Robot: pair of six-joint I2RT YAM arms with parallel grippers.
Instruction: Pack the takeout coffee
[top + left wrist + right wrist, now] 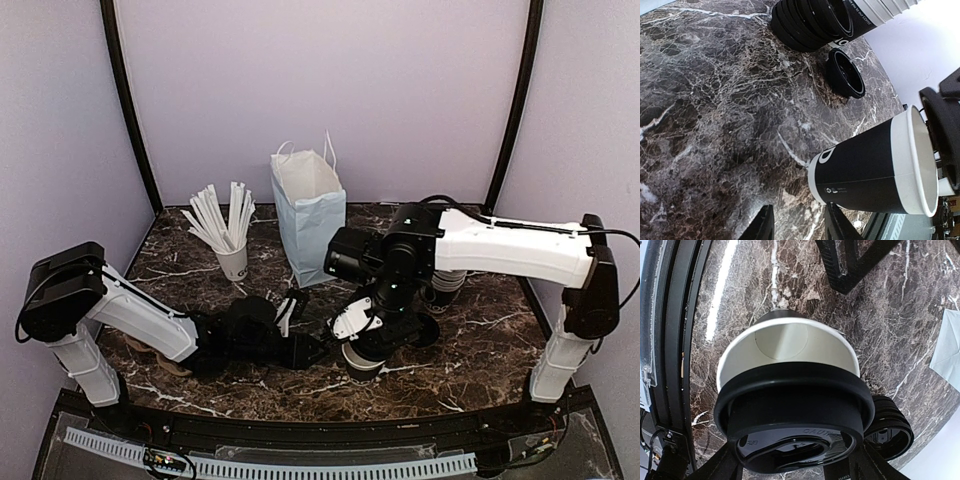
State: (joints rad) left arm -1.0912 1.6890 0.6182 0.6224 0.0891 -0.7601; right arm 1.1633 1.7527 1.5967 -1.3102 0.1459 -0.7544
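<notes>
The takeout coffee is a black paper cup (865, 172) with a white rim, standing open on the marble near the front (362, 364). My right gripper (795, 467) is shut on a round black lid (795, 410). The lid is tilted and lies over the near part of the cup's rim (740, 347), so the far half of the white inside still shows. My left gripper (799, 212) is open, low on the table. Only marble lies between its fingers, and the right finger (837, 225) is right beside the cup's base.
A light blue paper bag (308, 215) stands open at the back centre, with a cup of wrapped straws (228, 240) to its left. To the right of the coffee are a stack of black lids (807, 22), a loose lid (845, 72) and stacked cups (445, 285).
</notes>
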